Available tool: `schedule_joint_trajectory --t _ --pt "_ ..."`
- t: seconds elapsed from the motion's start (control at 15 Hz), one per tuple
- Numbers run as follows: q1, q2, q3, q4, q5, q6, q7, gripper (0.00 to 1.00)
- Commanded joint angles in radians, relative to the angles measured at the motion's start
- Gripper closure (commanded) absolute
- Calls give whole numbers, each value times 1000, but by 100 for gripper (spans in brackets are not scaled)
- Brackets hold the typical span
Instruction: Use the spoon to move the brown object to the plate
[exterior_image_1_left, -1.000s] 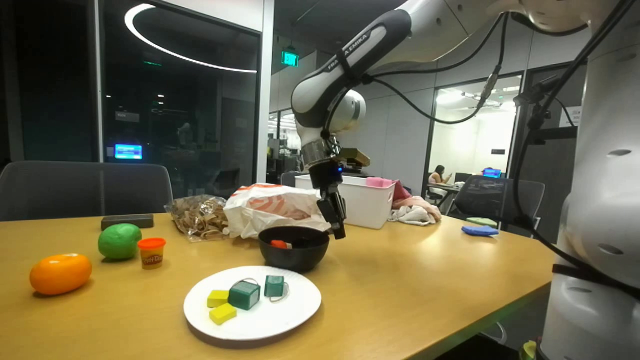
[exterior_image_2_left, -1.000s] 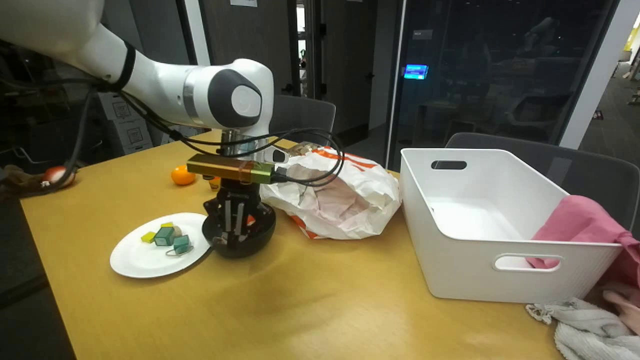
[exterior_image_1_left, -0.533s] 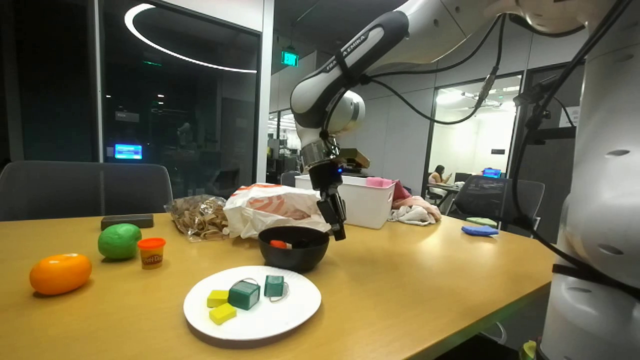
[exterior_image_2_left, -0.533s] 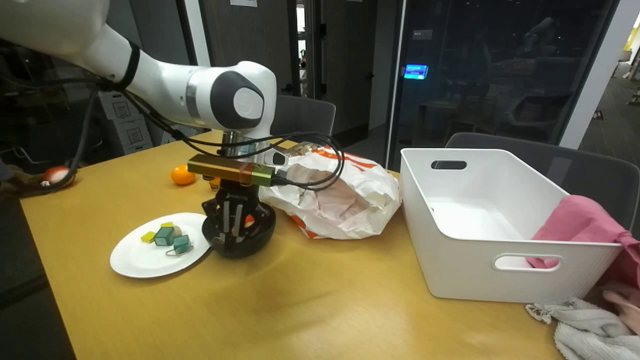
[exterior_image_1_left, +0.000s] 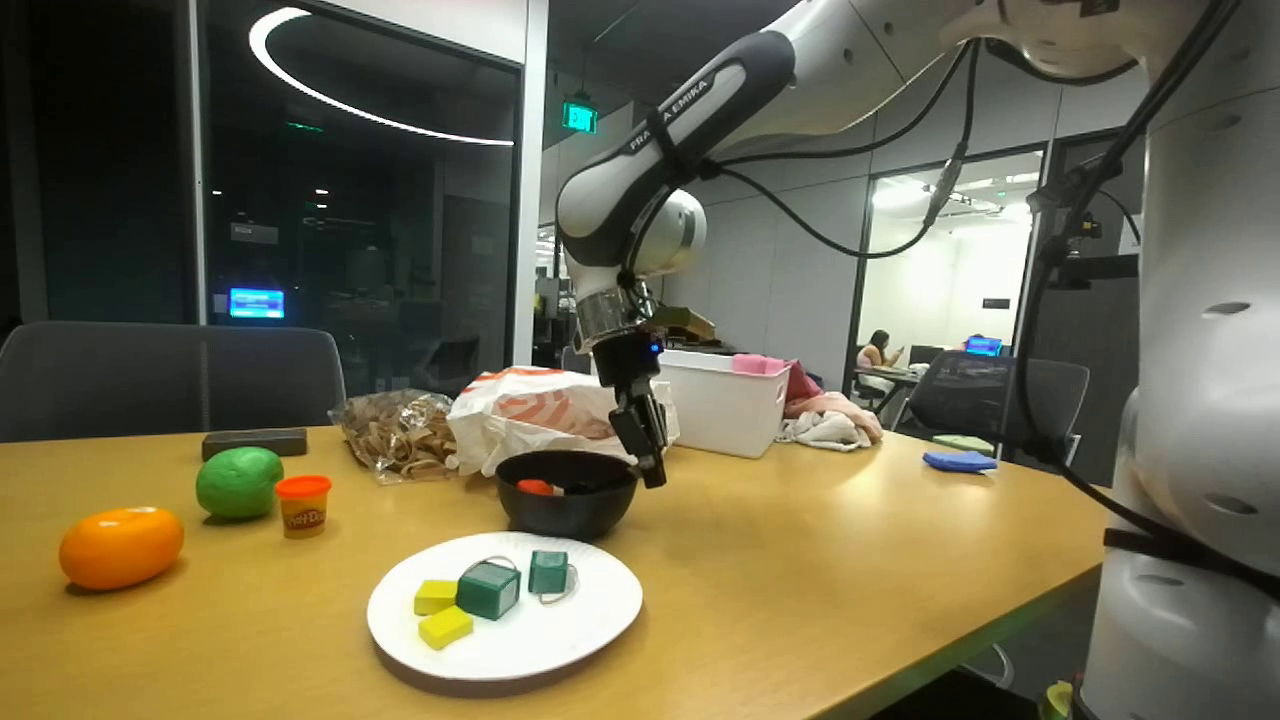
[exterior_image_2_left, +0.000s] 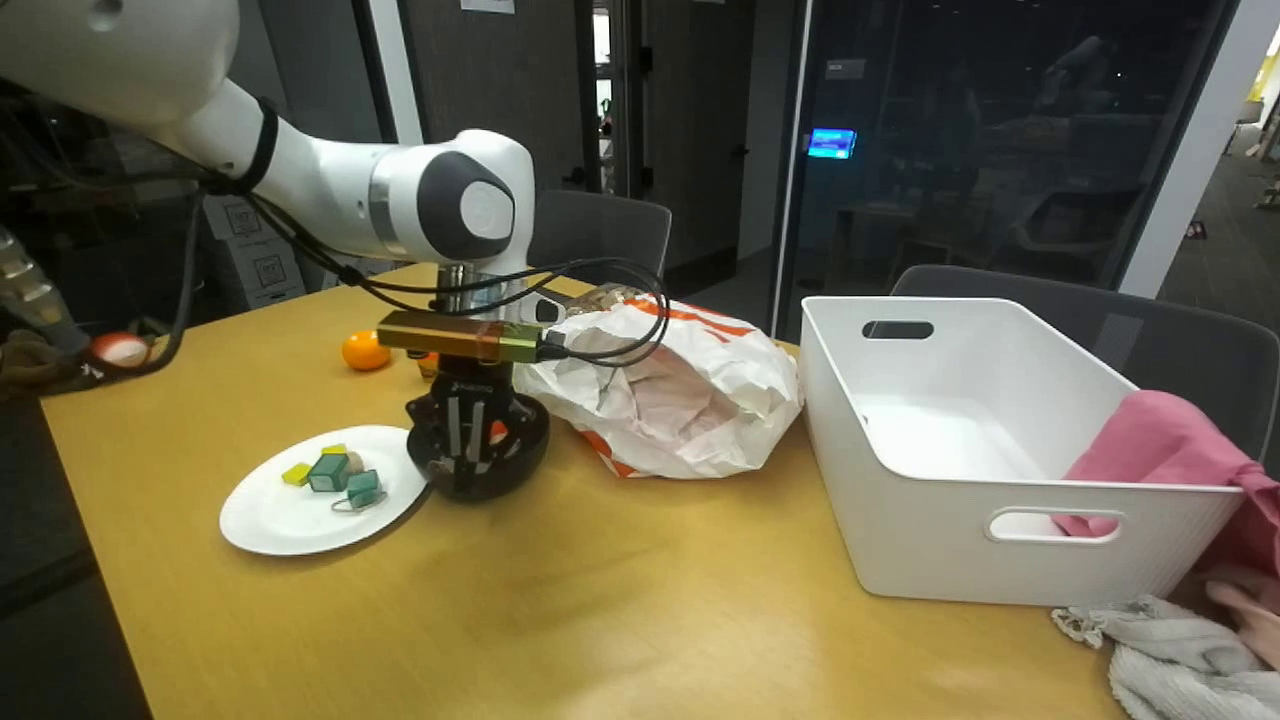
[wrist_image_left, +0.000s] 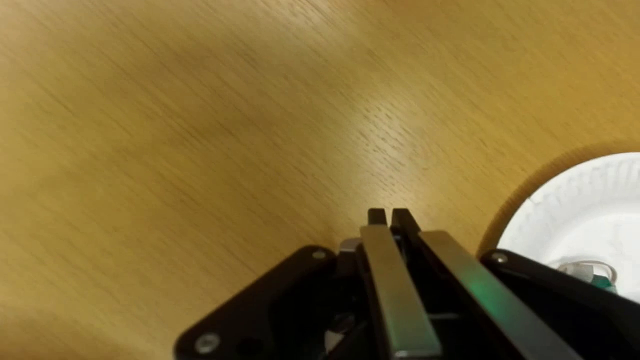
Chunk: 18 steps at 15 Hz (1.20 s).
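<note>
The white plate (exterior_image_1_left: 560, 640) lies on the table with green cubes (exterior_image_1_left: 489, 588) and yellow blocks (exterior_image_1_left: 445, 627) on it. Part of its rim (wrist_image_left: 545, 217) shows at the right of the wrist view. Beyond the plate stands a dark bowl (exterior_image_1_left: 565, 515) holding an orange-red piece (exterior_image_1_left: 535, 488). My gripper (exterior_image_1_left: 652, 474) points down at the outside of the bowl's rim, close against it. In the wrist view its fingertips (wrist_image_left: 376, 216) are together, nothing between them. I can make out neither the spoon nor the brown object; the bowl's inside is mostly hidden.
Behind the bowl are a white plastic bag (exterior_image_2_left: 690, 400) and a large white bin (exterior_image_2_left: 1000, 540). A Play-Doh tub (exterior_image_1_left: 303, 508), a green fruit (exterior_image_1_left: 240, 483) and an orange fruit (exterior_image_1_left: 122, 548) stand apart from the plate. A blue cloth (exterior_image_1_left: 959, 461) lies near the table's far edge.
Over the last half second my gripper has shifted toward the bowl side, and the bowl has slid the same way with it. The plate and its pieces have stayed put.
</note>
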Motion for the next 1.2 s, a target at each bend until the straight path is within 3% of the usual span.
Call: schedule_joint_trajectory --t 0.0,0.33,1.13 --pt "-4 4 6 37 84 -8 -73 91" --pt "-29 16 -10 69 214 -92 -177 91" --pt "-81 83 -36 156 383 -339 -310 91"
